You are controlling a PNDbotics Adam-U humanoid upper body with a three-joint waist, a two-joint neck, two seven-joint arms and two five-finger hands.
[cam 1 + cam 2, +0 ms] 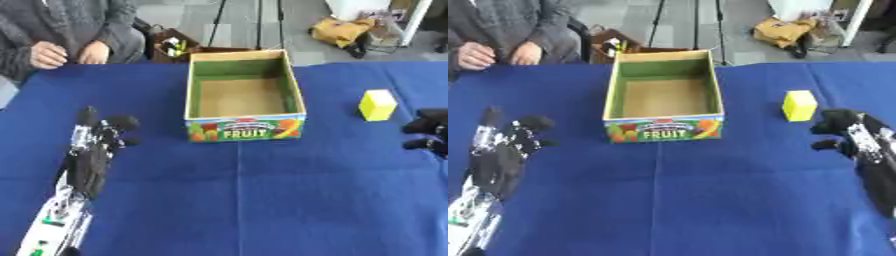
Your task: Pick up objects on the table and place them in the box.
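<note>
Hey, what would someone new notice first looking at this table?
Probably the open cardboard fruit box, empty inside, standing mid-table on the blue tablecloth. Next, the bright yellow block to its right, just ahead of the right hand. The left hand hovers over the cloth left of the box, holding nothing.

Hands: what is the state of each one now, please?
Left hand: open, holding nothing.
Right hand: holding nothing, beside the yellow block; fingers open.

A blue cloth [262, 200] covers the surface, beyond whose far edge a brown crate [175, 47] of small items, a yellow bag [341, 30] and a white stand [859, 20] sit on the grey floor [254, 20]
</note>
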